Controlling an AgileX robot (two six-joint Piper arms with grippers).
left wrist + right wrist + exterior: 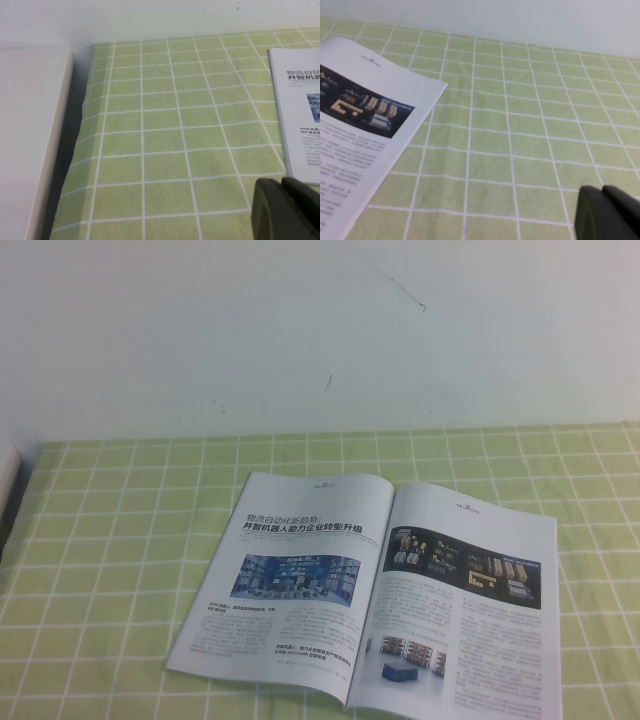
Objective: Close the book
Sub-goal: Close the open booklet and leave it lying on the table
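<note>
An open magazine [370, 590] lies flat on the green checked cloth, its spine running from far to near and both printed pages facing up. Neither arm shows in the high view. In the left wrist view my left gripper [281, 187] hovers over the cloth just off the left page's edge [300, 110], its dark fingers pressed together and holding nothing. My right gripper [601, 192] sits over bare cloth well to the right of the right page [365, 125], also shut and empty.
The green checked cloth [120, 540] covers the table up to a white wall [300, 330]. A white flat board [30, 140] borders the cloth's left edge, seen as a sliver in the high view [8, 485].
</note>
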